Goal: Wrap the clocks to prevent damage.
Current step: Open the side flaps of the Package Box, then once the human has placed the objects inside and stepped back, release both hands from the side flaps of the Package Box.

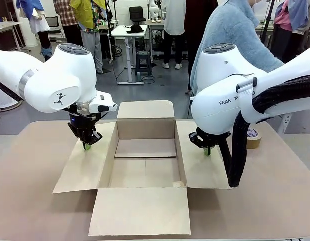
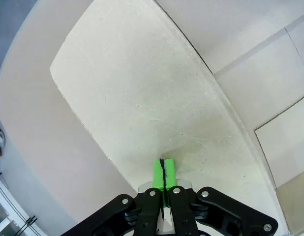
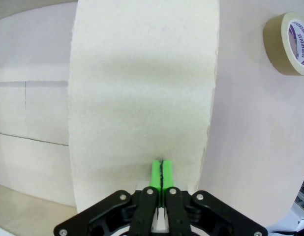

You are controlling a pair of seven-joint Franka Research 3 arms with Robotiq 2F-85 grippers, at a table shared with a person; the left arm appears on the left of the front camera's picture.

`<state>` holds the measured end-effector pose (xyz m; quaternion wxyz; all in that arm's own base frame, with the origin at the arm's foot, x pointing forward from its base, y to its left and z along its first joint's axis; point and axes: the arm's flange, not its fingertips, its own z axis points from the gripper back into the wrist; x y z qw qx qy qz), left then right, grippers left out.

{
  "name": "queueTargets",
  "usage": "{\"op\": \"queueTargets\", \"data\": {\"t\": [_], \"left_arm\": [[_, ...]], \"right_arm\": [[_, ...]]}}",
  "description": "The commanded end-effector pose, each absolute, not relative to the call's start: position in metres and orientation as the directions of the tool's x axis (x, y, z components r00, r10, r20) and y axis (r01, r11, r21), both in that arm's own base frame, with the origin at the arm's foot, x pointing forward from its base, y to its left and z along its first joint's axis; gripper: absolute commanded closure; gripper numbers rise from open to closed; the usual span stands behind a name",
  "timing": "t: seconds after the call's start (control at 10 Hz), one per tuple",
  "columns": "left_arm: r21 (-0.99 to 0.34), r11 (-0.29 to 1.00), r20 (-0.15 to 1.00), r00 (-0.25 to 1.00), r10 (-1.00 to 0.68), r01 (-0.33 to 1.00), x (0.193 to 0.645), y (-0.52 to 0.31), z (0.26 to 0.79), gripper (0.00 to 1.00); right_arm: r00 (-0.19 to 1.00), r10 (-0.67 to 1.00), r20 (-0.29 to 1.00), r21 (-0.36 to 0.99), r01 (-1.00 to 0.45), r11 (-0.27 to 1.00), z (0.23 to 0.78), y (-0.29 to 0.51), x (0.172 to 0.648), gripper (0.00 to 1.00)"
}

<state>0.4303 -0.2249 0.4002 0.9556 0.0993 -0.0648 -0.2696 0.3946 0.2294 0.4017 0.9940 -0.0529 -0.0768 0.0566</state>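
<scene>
The clocks are out of view. An open cardboard box (image 1: pixel 145 163) lies in the middle of the table with nothing inside it and its flaps spread out. My left gripper (image 1: pixel 87 146) is shut, its green tips (image 2: pixel 164 169) just above the box's left flap (image 2: pixel 142 98). My right gripper (image 1: pixel 207 150) is shut too, green tips (image 3: pixel 162 173) together just above the right flap (image 3: pixel 142 98). Neither holds anything.
A roll of brown tape (image 1: pixel 254 137) lies on the table right of the box, seen also as the tape roll (image 3: pixel 289 42) in the right wrist view. A person in a blue-grey top (image 1: pixel 235 30) stands at the far side. The table is covered in brown board (image 1: pixel 34 201).
</scene>
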Motion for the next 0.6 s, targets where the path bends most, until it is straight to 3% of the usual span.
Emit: {"op": "queueTargets", "data": {"t": [0.0,0.5], "left_arm": [[0.228,0.834,0.066,0.846,-0.529,0.503,0.4297,-0.2245,0.4001,1.00],[0.228,0.834,0.066,0.846,-0.529,0.503,0.4297,-0.2245,0.4001,1.00]], "right_arm": [[0.983,0.118,0.143,-0.116,-0.102,0.988,0.3988,0.2298,0.3929,0.99],[0.983,0.118,0.143,-0.116,-0.102,0.988,0.3988,0.2298,0.3929,0.99]]}}
